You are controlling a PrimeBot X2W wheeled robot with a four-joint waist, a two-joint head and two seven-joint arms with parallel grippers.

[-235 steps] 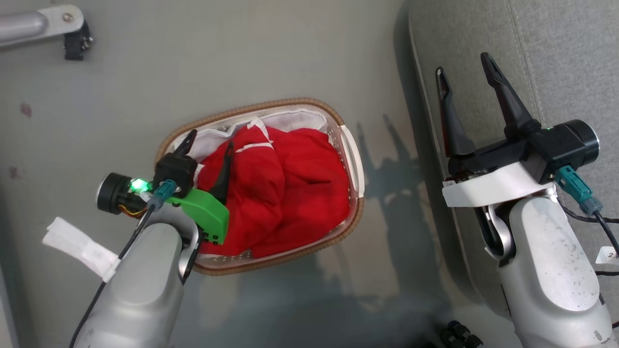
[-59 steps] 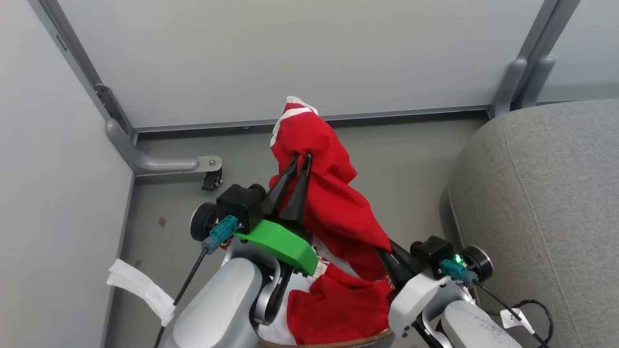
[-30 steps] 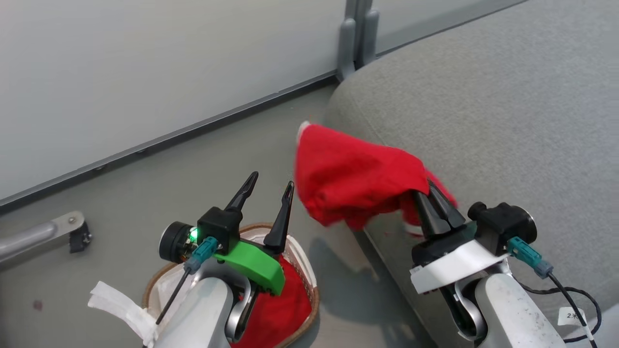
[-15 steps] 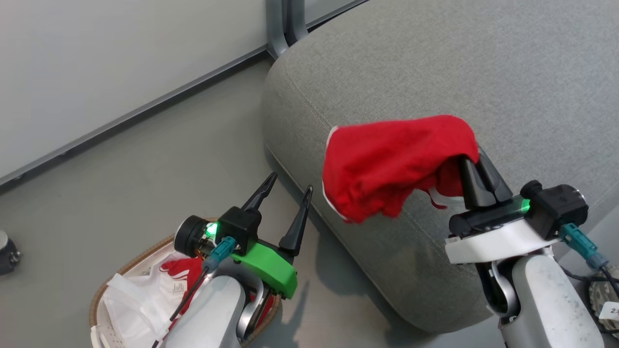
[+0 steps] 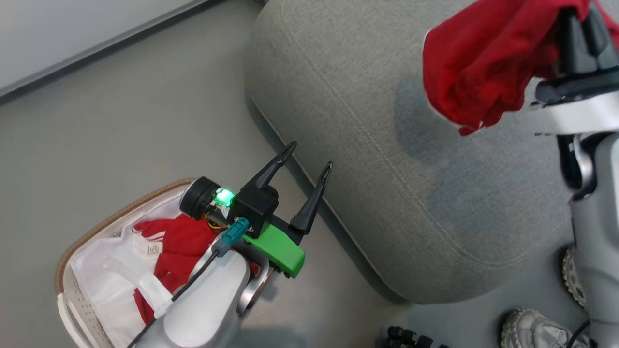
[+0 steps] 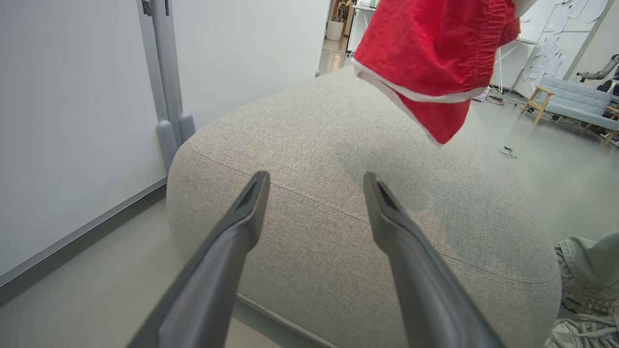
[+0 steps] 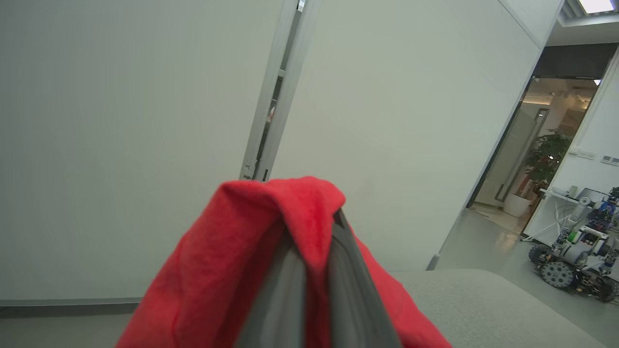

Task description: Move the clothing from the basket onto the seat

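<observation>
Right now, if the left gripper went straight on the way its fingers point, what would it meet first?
Most likely the grey seat cushion, near its stitched seam: the open fingers of the left gripper frame it. The red garment hangs higher, off that line. How far is unclear.

Smooth grey floor [image 5: 121, 111] runs up to pale wall panels [image 7: 121, 121], joined by a grey post [image 6: 167, 72]. At 3 o'clock an open doorway [image 7: 551, 121] shows a potted plant [image 7: 546, 154]. A ceiling light [image 7: 597, 5] glows at 1 o'clock.
</observation>
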